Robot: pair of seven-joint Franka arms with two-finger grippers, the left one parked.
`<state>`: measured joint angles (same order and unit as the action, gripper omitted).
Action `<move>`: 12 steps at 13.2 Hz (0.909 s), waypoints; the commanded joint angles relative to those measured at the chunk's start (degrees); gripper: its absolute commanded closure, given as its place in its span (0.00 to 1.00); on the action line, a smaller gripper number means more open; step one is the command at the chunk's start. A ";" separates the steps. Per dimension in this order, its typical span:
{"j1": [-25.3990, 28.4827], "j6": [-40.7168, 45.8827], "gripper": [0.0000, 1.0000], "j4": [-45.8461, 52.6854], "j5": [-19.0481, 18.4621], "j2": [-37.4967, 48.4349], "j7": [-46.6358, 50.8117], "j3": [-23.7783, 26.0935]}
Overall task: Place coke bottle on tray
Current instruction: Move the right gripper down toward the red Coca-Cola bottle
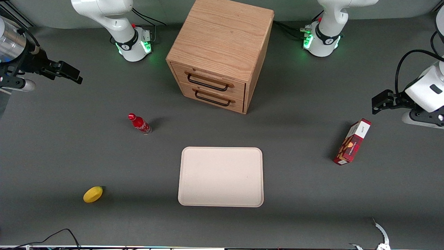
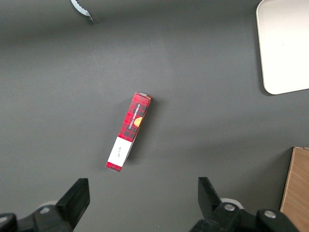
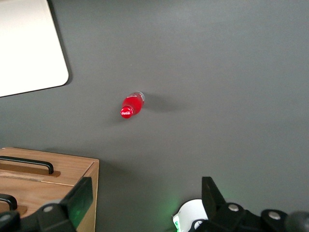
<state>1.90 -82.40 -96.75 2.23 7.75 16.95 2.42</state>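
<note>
The coke bottle, small and red with a red cap and a clear base, stands upright on the grey table, a little farther from the front camera than the tray and toward the working arm's end. It also shows in the right wrist view. The cream-white tray lies flat and bare near the table's middle; its corner shows in the right wrist view. My right arm's gripper hangs high at the working arm's end, well apart from the bottle. It is open and empty.
A wooden drawer cabinet with both drawers shut stands farther from the front camera than the tray. A yellow lemon lies near the front edge at the working arm's end. A red carton stands toward the parked arm's end.
</note>
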 commanded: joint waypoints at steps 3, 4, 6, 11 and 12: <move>0.30 2.24 0.00 2.27 0.58 -1.42 0.63 -0.22; 0.38 2.24 0.00 1.40 0.84 -1.68 0.54 0.48; 0.39 -4.39 0.00 -5.34 0.85 -0.90 0.54 3.28; 0.47 -34.09 0.00 -27.14 1.20 -2.99 5.45 8.38; 0.47 -38.41 0.00 -29.44 1.20 -5.09 5.46 8.39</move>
<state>2.37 -113.09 -120.19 2.33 3.58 20.82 10.09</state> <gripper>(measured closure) 0.000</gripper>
